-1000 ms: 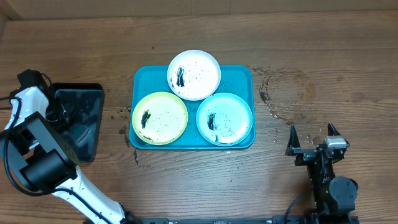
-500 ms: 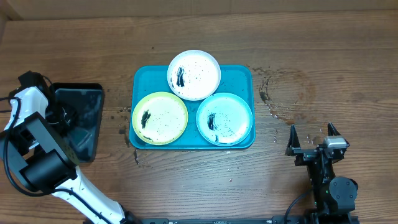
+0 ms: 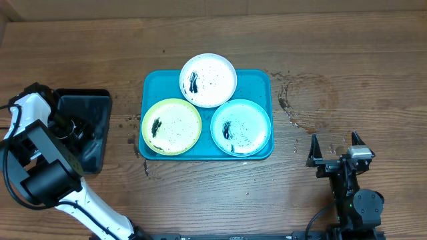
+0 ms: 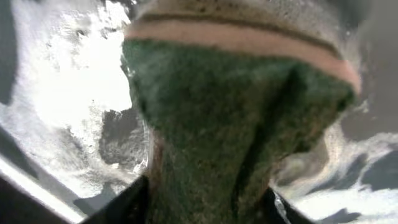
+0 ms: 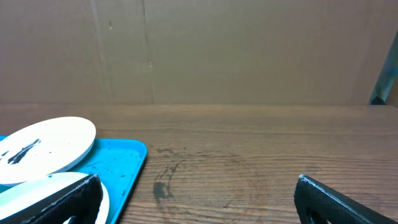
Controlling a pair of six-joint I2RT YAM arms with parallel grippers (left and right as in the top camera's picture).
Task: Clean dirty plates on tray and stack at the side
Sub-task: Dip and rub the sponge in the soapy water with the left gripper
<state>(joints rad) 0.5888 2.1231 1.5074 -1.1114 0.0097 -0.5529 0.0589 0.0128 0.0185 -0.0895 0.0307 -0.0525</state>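
Left fingers [image 3: 75, 128] pinch a green scouring sponge [image 4: 236, 124] in the black rectangular tray [image 3: 100, 100]; the nearest round yellow-green plate [image 3: 171, 126] lies at three o'clock; right fingers [image 3: 334, 139] spread wide.

Bright and even from above in the overhead view. Sharp across the brown wooden table [image 3: 347, 60], with only short, soft shadows around the large turquoise rectangular plastic tray [image 3: 257, 83]. Faint sheen inside the small black rectangular tray [image 3: 100, 103]. Badly blurred in the left wrist view: green scouring sponge [image 4: 236, 124] too close for focus, flanked by blown-out white glare. Dimmer and softer in the right wrist view, with the dark fingers [image 5: 336, 199] of the right gripper [image 5: 196, 186] out of focus along the lower edge.
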